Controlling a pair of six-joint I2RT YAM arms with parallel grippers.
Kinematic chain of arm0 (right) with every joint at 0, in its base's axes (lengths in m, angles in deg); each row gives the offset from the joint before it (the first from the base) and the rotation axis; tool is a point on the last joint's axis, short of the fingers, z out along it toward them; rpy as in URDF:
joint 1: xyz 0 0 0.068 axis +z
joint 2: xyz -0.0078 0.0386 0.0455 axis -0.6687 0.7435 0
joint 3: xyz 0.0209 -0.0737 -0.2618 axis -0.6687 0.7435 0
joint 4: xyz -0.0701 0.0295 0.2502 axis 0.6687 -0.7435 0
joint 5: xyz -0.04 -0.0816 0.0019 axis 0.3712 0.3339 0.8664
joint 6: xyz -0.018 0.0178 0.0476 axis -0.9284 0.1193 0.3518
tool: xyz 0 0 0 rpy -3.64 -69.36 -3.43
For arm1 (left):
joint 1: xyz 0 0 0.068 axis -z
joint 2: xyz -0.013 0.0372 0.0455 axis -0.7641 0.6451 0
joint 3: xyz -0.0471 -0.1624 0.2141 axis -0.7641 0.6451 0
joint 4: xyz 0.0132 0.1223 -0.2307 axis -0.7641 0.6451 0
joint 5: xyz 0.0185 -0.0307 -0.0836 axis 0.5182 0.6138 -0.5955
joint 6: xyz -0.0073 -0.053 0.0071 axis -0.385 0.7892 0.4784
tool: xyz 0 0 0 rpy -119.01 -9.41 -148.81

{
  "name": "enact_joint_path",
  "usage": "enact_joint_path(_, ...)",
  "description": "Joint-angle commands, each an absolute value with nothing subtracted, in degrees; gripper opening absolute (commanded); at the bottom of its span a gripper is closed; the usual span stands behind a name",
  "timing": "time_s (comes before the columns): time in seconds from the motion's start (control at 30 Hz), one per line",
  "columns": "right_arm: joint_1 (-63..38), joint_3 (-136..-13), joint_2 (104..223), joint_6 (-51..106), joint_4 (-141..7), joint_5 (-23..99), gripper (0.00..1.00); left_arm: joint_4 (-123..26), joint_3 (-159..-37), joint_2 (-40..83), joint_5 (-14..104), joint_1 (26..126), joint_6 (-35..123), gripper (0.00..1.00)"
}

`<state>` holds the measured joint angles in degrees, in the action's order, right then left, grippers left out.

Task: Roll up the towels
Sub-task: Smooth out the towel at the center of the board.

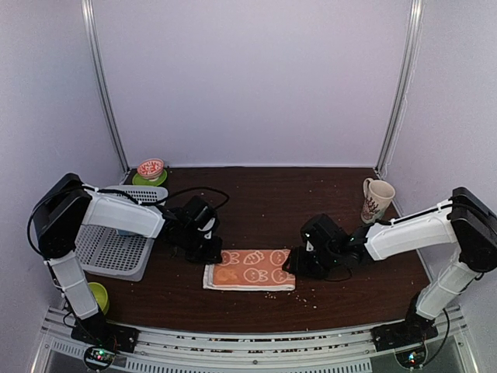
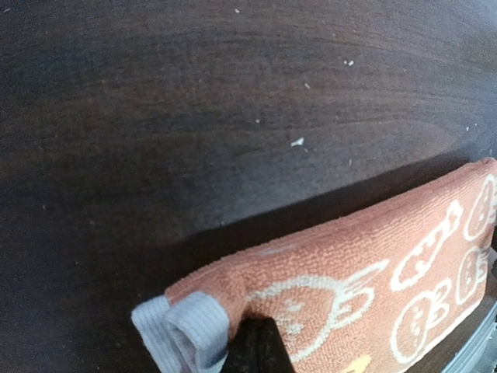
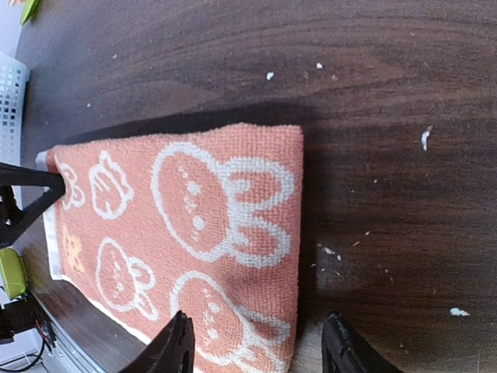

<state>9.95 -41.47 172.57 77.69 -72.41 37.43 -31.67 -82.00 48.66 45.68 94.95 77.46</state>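
Top external view has a single towel (image 1: 250, 269) in sight, orange with pale rabbit outlines, lying flat near the front middle of the dark wooden worktop (image 1: 264, 194). It is a wide rectangle with its long sides running left to right. The left pincer (image 1: 211, 250) sits at the towel's far left corner, and the right pincer (image 1: 297, 264) sits at its right short edge, so the two arms face each other across the cloth.

Left wrist view shows that corner lifted off the wood, its grey hem bunched and curled over. A dark finger (image 2: 260, 350) shows on top of the cloth there. The left pincer is pressed together, pinching the towel corner.

Right wrist view shows the right pincer spread, its two black fingers (image 3: 175, 346) standing apart at the bottom of the picture. The towel's right edge runs between them: one finger is over the cloth and the other over bare wood. Whether the tips touch the cloth cannot be told.

Pale crumbs are scattered over the worktop around the towel. A white slatted basket (image 1: 109, 252) lies at the left under the left arm. A green bowl (image 1: 149, 177) stands at the back left, and a patterned mug (image 1: 377, 200) at the back right, well apart from the towel.
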Motion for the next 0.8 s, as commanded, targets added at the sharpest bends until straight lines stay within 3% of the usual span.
enact_joint_path(0.0, 10.4, -41.3, 174.7, 76.9, -76.4, 37.6, 0.55, -34.2, -79.2, 51.6, 46.0, 94.3, 77.8, 0.0)
enact_joint_path(0.17, 8.4, -33.9, 173.7, 83.3, -63.9, 34.4, 0.54, -34.3, -79.8, 51.1, 45.7, 95.2, 77.9, 0.0)
enact_joint_path(0.3, 8.4, -32.9, 175.8, 85.7, -60.3, 32.3, 0.48, -33.9, -79.5, 51.1, 46.0, 95.5, 78.4, 0.0)
enact_joint_path(0.4, 8.3, -31.8, 177.1, 86.4, -59.6, 32.5, 0.36, -33.9, -79.1, 50.9, 46.2, 95.9, 78.6, 0.0)
enact_joint_path(0.5, 7.9, -31.1, 176.8, 85.6, -60.4, 33.7, 0.16, -33.9, -78.5, 50.6, 46.4, 96.4, 79.0, 0.0)
enact_joint_path(0.6, 6.6, -33.7, 174.3, 81.4, -68.9, 37.5, 0.0, -33.8, -78.1, 50.0, 46.4, 97.2, 79.0, 0.0)
enact_joint_path(0.77, 1.5, -39.8, 168.5, 67.0, -90.7, 45.2, 0.0, -33.8, -80.8, 50.0, 44.9, 99.8, 78.2, 0.0)
